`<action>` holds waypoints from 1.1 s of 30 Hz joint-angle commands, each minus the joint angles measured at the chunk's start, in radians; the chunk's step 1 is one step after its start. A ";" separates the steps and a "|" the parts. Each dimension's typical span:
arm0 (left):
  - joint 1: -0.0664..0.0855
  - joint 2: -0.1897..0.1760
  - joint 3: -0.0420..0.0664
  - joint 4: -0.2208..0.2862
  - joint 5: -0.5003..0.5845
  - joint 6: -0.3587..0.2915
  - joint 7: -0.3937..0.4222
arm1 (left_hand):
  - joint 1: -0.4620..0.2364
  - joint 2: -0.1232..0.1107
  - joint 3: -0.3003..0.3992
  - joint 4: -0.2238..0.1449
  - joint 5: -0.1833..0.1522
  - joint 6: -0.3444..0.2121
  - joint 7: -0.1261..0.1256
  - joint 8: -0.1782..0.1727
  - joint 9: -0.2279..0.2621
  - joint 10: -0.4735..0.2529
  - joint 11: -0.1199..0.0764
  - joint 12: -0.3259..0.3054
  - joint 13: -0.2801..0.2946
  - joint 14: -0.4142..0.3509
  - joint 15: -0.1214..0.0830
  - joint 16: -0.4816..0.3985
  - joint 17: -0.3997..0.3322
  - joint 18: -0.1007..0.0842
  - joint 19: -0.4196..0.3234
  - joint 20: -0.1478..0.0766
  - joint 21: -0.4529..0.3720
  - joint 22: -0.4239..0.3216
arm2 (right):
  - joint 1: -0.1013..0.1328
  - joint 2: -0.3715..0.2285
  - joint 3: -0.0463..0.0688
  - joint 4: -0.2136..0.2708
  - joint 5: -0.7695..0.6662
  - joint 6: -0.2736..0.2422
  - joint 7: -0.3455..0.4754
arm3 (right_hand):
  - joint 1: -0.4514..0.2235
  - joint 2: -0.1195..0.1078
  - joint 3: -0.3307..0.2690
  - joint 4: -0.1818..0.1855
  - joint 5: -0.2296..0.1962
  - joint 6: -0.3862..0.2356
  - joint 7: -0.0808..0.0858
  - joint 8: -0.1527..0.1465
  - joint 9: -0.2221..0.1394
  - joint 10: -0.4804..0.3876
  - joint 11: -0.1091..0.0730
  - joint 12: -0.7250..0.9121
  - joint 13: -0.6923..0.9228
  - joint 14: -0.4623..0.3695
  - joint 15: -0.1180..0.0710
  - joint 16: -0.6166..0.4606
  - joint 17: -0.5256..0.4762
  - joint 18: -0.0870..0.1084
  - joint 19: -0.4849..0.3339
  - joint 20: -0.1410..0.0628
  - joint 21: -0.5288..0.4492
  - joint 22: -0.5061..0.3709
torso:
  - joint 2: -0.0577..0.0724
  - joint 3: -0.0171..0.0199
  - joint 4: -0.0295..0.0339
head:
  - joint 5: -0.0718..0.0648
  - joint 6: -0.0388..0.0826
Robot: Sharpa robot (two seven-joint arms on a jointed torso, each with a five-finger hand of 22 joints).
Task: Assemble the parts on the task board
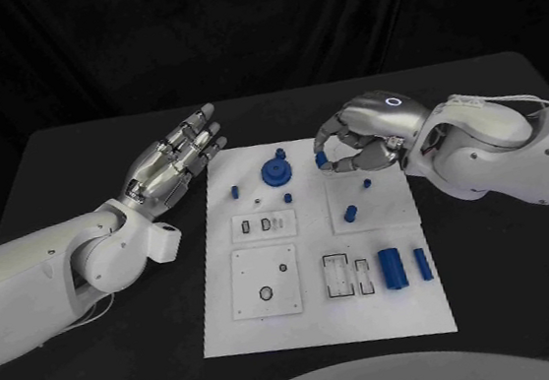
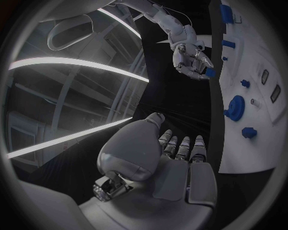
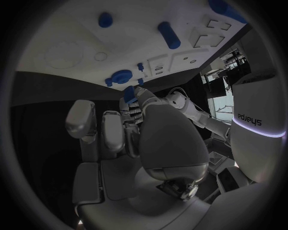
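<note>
Right silver hand [image 1: 360, 140] pinches small blue plastic part [image 1: 361, 163] above white task board's [image 1: 331, 330] far edge | left silver hand [image 1: 177, 162] open, empty, beside board above black counter [image 1: 83, 164] | step: carrying part | next: likely seat it in a socket

A matte black rectangular table [image 1: 85, 173] occupies the centre of the scene. Behind the table, a black backdrop [image 1: 244, 15] is seen. Above the table, long curved white light strips [image 2: 72, 62] are mounted on a grey framed ceiling [image 2: 66, 105].
</note>
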 commanded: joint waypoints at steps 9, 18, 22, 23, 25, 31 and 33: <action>-0.001 0.000 0.001 0.001 0.001 0.014 0.041 | -0.010 -0.002 0.005 0.002 0.003 -0.001 0.006 0.007 0.001 -0.002 0.006 -0.007 -0.001 0.001 0.008 -0.004 -0.001 -0.012 -0.003 0.007 -0.003 -0.001 | -0.049 0.124 0.000 -0.056 -0.061 0.074 -0.004 | -0.003 -0.001 0.009 -0.002 0.014 -0.007 0.006 0.006 0.004 0.020 0.009 0.001 0.184 0.039 0.002 0.003 0.001 0.011 0.005 -0.001 -0.004 -0.002 | 0.001 -0.0017 0.0057 | -0.010 -0.011; -0.001 0.009 0.001 0.000 0.001 0.018 0.043 | -0.013 -0.002 0.011 0.000 0.003 -0.001 0.008 0.006 0.001 -0.002 0.009 -0.007 -0.001 0.001 0.009 -0.004 -0.001 -0.012 -0.003 0.007 -0.003 -0.001 | -0.080 0.187 0.000 -0.080 -0.077 0.089 -0.013 | -0.008 -0.003 0.009 -0.002 0.014 -0.013 0.009 0.004 0.004 0.015 0.012 -0.004 0.180 0.036 0.004 -0.004 -0.006 0.013 0.001 0.001 -0.017 -0.008 | 0.001 -0.0008 0.0061 | -0.015 -0.012; -0.001 0.009 0.001 -0.002 0.001 0.019 0.043 | -0.013 -0.002 0.011 0.000 0.003 -0.001 0.008 0.006 0.001 -0.002 0.009 -0.007 -0.001 0.001 0.009 -0.004 -0.001 -0.012 -0.003 0.007 -0.003 -0.001 | -0.086 0.197 0.000 -0.084 -0.079 0.094 -0.015 | -0.009 -0.004 0.009 -0.002 0.014 -0.015 0.010 0.003 0.004 0.013 0.013 -0.006 0.179 0.036 0.005 -0.006 -0.008 0.014 0.000 0.001 -0.019 -0.009 | 0.001 -0.0005 0.0024 | -0.012 -0.013; -0.001 0.009 0.001 -0.002 0.001 0.019 0.042 | -0.013 -0.002 0.011 0.000 0.003 -0.001 0.008 0.006 0.001 -0.002 0.009 -0.007 -0.001 0.001 0.009 -0.004 -0.001 -0.012 -0.003 0.007 -0.003 -0.001 | -0.087 0.199 0.000 -0.085 -0.079 0.097 -0.016 | -0.011 -0.005 0.009 -0.002 0.013 -0.016 0.011 0.002 0.004 0.012 0.013 -0.006 0.178 0.035 0.006 -0.006 -0.008 0.014 -0.001 0.002 -0.021 -0.010 | 0.001 -0.0006 0.0003 | -0.010 -0.013; -0.001 0.009 0.001 -0.003 0.001 0.019 0.042 | -0.013 -0.002 0.011 0.000 0.003 -0.001 0.008 0.006 0.001 -0.002 0.009 -0.007 -0.001 0.001 0.009 -0.004 -0.001 -0.012 -0.003 0.007 -0.003 -0.001 | -0.089 0.200 0.000 -0.087 -0.079 0.102 -0.017 | -0.012 -0.006 0.009 -0.003 0.013 -0.018 0.012 0.002 0.004 0.011 0.014 -0.008 0.177 0.035 0.006 -0.007 -0.008 0.015 -0.002 0.002 -0.025 -0.011 | 0.001 -0.0013 -0.0013 | -0.009 -0.013; -0.001 0.011 0.001 -0.005 0.001 0.021 0.041 | -0.013 -0.002 0.011 0.000 0.003 -0.001 0.008 0.006 0.001 -0.002 0.009 -0.007 -0.001 0.001 0.009 -0.004 -0.001 -0.012 -0.003 0.007 -0.003 -0.001 | -0.091 0.200 0.000 -0.088 -0.080 0.114 -0.021 | -0.015 -0.008 0.009 -0.004 0.010 -0.022 0.014 0.000 0.004 0.008 0.016 -0.011 0.175 0.033 0.008 -0.010 -0.012 0.016 -0.004 0.004 -0.030 -0.013 | 0.000 0.0014 -0.0003 | -0.009 -0.013; -0.001 0.012 0.001 -0.005 0.001 0.022 0.041 | -0.013 -0.002 0.011 0.000 0.003 -0.001 0.008 0.006 0.001 -0.002 0.009 -0.007 -0.001 0.001 0.009 -0.004 -0.001 -0.012 -0.003 0.007 -0.003 -0.001 | -0.091 0.200 0.000 -0.089 -0.080 0.117 -0.022 | -0.015 -0.008 0.010 -0.004 0.008 -0.024 0.014 -0.001 0.005 0.007 0.017 -0.011 0.174 0.032 0.009 -0.012 -0.014 0.016 -0.005 0.005 -0.034 -0.015 | 0.000 0.0012 -0.0001 | -0.011 -0.013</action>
